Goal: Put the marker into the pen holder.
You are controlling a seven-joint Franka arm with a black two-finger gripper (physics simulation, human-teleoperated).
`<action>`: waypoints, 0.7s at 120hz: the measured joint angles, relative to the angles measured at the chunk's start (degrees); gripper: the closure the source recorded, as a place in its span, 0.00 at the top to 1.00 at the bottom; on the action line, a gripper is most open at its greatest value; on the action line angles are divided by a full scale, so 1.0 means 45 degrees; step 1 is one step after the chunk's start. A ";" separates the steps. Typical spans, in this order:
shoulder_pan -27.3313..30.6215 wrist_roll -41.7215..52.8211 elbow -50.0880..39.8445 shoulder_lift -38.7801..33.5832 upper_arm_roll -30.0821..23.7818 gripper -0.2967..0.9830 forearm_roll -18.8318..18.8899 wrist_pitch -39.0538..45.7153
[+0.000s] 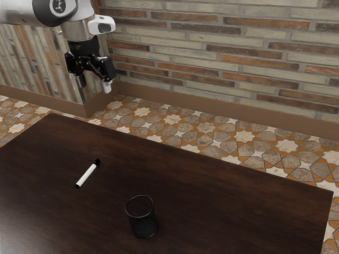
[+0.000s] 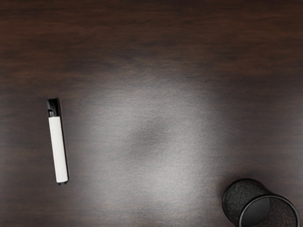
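Observation:
High above the table, toward the exterior view's upper left, my gripper [image 1: 94, 84] is open, its two fingers well apart and nothing between them. A white marker [image 1: 87, 175] with black ends lies flat on the tabletop, well below the hand. The wrist view also has the marker [image 2: 57, 149], lying apart from the holder. The black mesh pen holder [image 1: 143, 225] stands upright on the table, its round mouth facing up. Part of the same pen holder [image 2: 242, 204] is cut off by the wrist view's edge.
The dark wooden table [image 1: 212, 196] carries both things, with its far edge running toward the exterior view's right. Beyond it are a patterned tile floor [image 1: 206, 128] and a brick wall [image 1: 228, 58], which stands behind the arm.

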 joint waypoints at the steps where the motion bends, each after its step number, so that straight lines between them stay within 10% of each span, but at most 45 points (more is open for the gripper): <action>1: -0.0483 0.0053 0.0559 0.0427 0.0486 0.77 -0.0034 -0.0016; 21: 0.0149 0.0967 0.3760 0.2995 0.3271 0.76 -0.0409 -0.0215; 84: 0.0108 0.2639 0.2897 0.8501 0.2177 0.75 -0.0930 0.3910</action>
